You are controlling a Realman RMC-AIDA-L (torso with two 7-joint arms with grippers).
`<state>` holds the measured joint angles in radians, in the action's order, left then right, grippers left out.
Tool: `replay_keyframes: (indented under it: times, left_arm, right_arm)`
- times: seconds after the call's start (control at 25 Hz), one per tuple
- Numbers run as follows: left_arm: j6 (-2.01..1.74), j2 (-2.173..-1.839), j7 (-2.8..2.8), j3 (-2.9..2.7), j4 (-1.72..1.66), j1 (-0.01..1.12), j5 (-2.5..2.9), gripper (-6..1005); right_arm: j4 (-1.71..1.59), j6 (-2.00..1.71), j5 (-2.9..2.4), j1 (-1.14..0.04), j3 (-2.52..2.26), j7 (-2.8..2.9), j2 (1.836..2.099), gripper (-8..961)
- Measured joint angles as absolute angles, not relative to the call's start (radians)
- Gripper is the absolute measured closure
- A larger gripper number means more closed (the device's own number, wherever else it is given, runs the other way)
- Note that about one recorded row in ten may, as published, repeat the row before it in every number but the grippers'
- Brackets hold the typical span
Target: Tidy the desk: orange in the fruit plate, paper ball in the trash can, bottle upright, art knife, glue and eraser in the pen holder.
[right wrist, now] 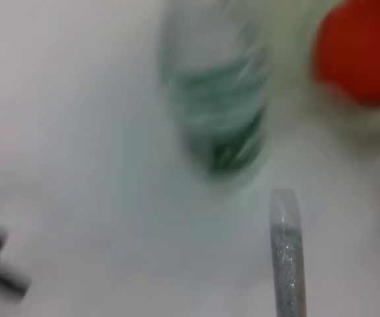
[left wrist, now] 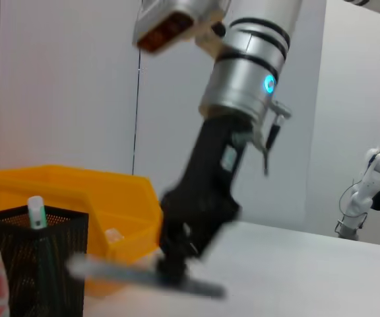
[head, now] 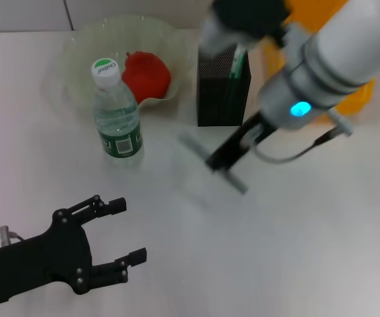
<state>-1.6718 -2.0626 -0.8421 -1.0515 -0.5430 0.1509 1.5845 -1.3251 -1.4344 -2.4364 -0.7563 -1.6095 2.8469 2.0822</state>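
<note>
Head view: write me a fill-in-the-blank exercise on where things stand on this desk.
1. The bottle stands ____ beside the fruit plate.
2. The right tool is shut on the ____, a grey bar held above the desk.
3. The left tool rests low near the robot with its fingers ____.
4. The pen holder is ____ in colour.

Missing words: upright; art knife; open; black

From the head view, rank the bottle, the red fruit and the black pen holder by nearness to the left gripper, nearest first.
1. Bottle: upright, straight beyond the left gripper, near the middle of the desk.
2. Red fruit: behind the bottle, in the plate at the back.
3. Pen holder: farthest, back and off to the right.
</note>
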Motion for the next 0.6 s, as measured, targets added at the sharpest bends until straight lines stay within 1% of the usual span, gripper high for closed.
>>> replay_keyframes:
  times: [0.04,0.08,0.16,0.2,0.24,0.32,0.36,0.4,0.44,0.48,0.56,0.6]
  left_arm:
    - [-1.672,-2.063,-0.842,-1.051,-0.543,0.151,1.585,155]
    - [-1.672,-2.064,-0.842,-1.054,-0.541,0.156,1.585,155]
    - [-1.673,-2.065,-0.842,-1.059,-0.533,0.166,1.584,155]
    - [-1.672,-2.067,-0.842,-1.067,-0.508,0.187,1.585,155]
    - [-1.672,-2.067,-0.842,-1.067,-0.508,0.187,1.585,155]
    - [-1.667,-2.067,-0.842,-1.08,-0.48,0.21,1.585,155]
    - [-1.663,-2.067,-0.842,-1.085,-0.47,0.221,1.585,155]
    - [-1.657,-2.067,-0.842,-1.092,-0.456,0.234,1.585,155]
    - [-1.652,-2.067,-0.842,-1.096,-0.447,0.245,1.584,155]
    - [-1.652,-2.067,-0.842,-1.096,-0.447,0.245,1.584,155]
    - [-1.645,-2.068,-0.842,-1.108,-0.437,0.261,1.585,155]
    - [-1.643,-2.069,-0.842,-1.113,-0.435,0.266,1.585,155]
  right_arm:
    - [-1.325,-1.434,-2.436,-0.756,-1.609,2.847,2.082,827]
    - [-1.369,-1.428,-2.446,-0.729,-1.584,2.833,2.083,828]
    - [-1.494,-1.363,-2.441,-0.639,-1.506,2.767,2.086,829]
    - [-1.563,-1.262,-2.375,-0.559,-1.453,2.663,2.09,829]
    - [-1.563,-1.262,-2.375,-0.559,-1.453,2.663,2.09,829]
    - [-1.575,-1.09,-2.211,-0.466,-1.421,2.467,2.09,830]
    - [-1.555,-1.026,-2.124,-0.437,-1.42,2.381,2.09,830]
    - [-1.446,-0.884,-1.841,-0.382,-1.426,2.074,2.088,830]
    - [-1.446,-0.884,-1.841,-0.382,-1.426,2.074,2.088,830]
    - [-1.393,-0.852,-1.728,-0.376,-1.427,1.948,2.088,830]
    - [-1.224,-0.817,-1.445,-0.378,-1.427,1.628,2.087,829]
    - [-1.043,-0.852,-1.198,-0.409,-1.421,1.34,2.084,829]
